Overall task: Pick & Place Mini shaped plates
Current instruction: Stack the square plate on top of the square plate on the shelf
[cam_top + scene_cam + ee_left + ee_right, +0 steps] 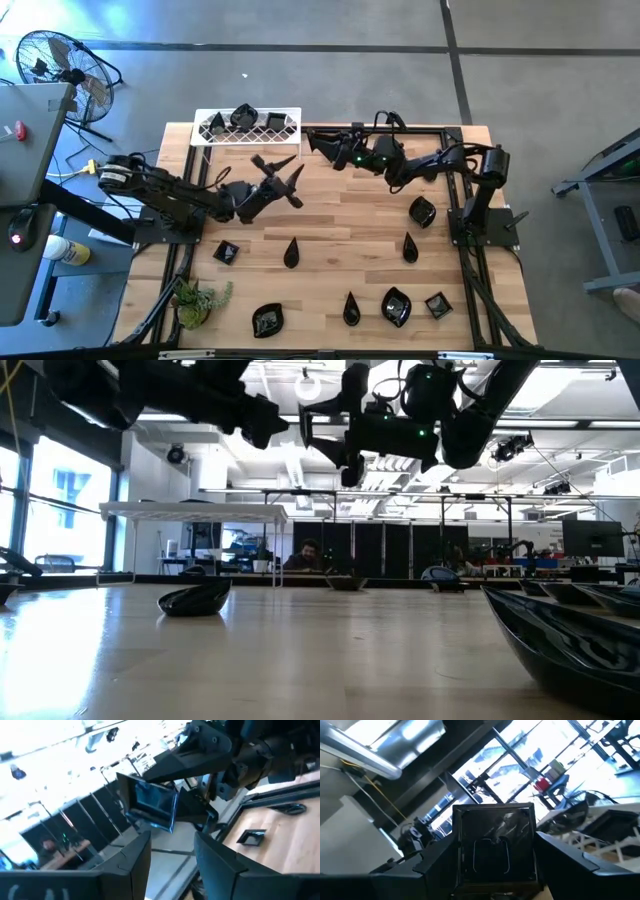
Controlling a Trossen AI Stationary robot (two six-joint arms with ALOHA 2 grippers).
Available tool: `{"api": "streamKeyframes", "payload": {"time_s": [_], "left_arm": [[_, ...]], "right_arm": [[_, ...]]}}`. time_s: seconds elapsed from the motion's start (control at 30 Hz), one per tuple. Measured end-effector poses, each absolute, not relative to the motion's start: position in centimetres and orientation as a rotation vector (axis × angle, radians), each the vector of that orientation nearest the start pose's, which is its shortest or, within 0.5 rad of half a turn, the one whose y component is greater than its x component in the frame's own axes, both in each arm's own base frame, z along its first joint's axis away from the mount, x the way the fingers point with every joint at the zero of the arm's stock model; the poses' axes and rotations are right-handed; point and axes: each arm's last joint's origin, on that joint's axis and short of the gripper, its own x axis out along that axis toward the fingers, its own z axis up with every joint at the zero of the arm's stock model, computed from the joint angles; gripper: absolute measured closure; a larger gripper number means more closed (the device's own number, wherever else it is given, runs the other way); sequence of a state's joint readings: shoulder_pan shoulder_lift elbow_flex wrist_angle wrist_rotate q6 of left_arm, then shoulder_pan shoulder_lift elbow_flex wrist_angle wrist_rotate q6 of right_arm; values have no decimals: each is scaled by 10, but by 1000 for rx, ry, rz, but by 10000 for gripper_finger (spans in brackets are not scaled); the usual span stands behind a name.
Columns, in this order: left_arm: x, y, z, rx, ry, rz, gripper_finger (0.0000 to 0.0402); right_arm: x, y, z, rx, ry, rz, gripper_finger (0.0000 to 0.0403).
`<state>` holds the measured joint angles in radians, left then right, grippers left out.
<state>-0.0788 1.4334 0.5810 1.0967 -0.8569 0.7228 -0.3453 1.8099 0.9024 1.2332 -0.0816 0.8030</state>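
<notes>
Several glossy black mini plates lie flat on the wooden table [330, 215]: a square one [226, 252], teardrops [291, 253] [410, 247] and leaf shapes [268, 320] [396, 306]. Three more plates sit in the white lattice rack [275, 125] at the far edge. My right gripper [322, 141] hangs in the air just right of the rack, shut on a square plate [495, 845]. My left gripper [283, 176] is open and empty above the table's middle, its fingers [125, 865] pointing toward the right gripper. My right gripper pinches the square plate between its two fingers [437, 857], one on each of two opposite side edges [457, 855]. The fingers reach roughly level toward the table's left, at the rack. The plate is lifted clear of the table and stands on edge, its underside toward the wrist camera.
A small green plant [197, 298] stands at the near left corner. More plates lie near the right edge [422, 211] [438, 304] and near edge [351, 308]. Black frame rails [455, 200] run along the table's sides. Bare wood lies between the two arms. A person sits far behind the table [310, 555].
</notes>
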Motion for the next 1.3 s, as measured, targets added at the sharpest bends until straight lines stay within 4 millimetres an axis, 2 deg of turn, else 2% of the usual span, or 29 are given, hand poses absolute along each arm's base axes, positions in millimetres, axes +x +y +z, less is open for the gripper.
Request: {"api": "streamKeyframes", "payload": {"time_s": [0.17,0.43,0.9,1.03,1.3], "left_arm": [[289,-1,256,598,98,805,255],[296,-1,275,579,61,829,255],[298,-3,280,561,-5,769,257],[298,-3,280,562,-8,764,286],[298,-4,279,591,-6,737,392]], "right_arm": [[351,-118,240,710,-450,-70,151],[352,-103,247,698,-500,3,151],[354,-92,250,694,-519,58,151],[354,-91,250,694,-519,59,151],[354,-91,250,694,-519,59,151]]}}
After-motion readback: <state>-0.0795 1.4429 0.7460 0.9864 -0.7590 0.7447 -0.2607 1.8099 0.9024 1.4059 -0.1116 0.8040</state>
